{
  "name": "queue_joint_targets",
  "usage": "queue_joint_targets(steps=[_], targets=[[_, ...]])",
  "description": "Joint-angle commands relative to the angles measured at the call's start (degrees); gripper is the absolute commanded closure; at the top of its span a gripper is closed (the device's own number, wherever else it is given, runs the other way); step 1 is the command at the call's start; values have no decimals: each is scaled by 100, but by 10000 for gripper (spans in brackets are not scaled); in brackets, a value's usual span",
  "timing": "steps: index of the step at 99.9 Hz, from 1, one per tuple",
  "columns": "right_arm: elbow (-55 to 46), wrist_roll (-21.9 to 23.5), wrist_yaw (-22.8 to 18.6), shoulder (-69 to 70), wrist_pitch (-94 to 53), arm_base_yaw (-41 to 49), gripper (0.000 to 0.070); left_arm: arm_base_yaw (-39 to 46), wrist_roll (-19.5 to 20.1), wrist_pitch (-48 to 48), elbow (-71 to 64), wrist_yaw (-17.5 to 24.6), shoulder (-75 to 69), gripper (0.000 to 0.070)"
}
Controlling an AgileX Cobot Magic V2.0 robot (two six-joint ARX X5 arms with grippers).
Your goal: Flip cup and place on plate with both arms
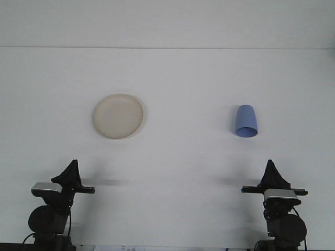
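Front view: cup [245,122] (on its side) right of plate [119,116]; both hands closed and empty.

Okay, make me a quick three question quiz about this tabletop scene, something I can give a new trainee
1. True or false: the blue cup already sits on the plate.
2. Which end effector is nearer the cup? A) left end effector B) right end effector
3. Fill in: the cup's wider end faces ____ the camera.

Key:
1. False; cup and plate lie well apart on the white table.
2. B.
3. Toward; it lies on its side, narrow end away.
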Motion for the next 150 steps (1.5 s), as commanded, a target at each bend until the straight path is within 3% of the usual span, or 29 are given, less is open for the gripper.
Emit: queue_joint_targets(steps=[1, 31, 68, 85, 90, 95, 100, 105, 126, 137, 150], targets=[[-11, 72, -2, -11, 94, 0, 700, -7, -35, 55, -111, 26, -9, 684], [339, 79, -127, 52, 181, 4, 700, -7, -35, 52, -111, 26, -9, 685], [3206, 245, -393, 2507, -2533, 4, 700, -7, -35, 52, -111, 26, -9, 684], [3895, 249, -680, 3379, -2448, 4, 693, -7, -35, 52, -111, 26, -9, 685], [3932, 249, -673, 3571, -2302, 4, 623, -4, -35, 55, -111, 26, -9, 684], [3932, 247, -664, 3720, -2243, 4, 469, -7, -35, 52, -111, 26, -9, 684], [3932, 251, -654, 3908, -2256, 4, 248, -7, -35, 55, -111, 26, -9, 684], [3928, 280, -675, 4087, -2277, 13, 156, -7, -35, 52, -111, 26, -9, 684], [3770, 374, -527, 4798, -2079, 323, 150, -4, -35, 52, -111, 26, -9, 684], [3491, 374, 28, 5191, -1617, 522, 151, -7, -35, 52, -111, 26, -9, 684], [3185, 581, -127, 5643, -1001, 590, 152, -7, -35, 55, -111, 26, -9, 684]])
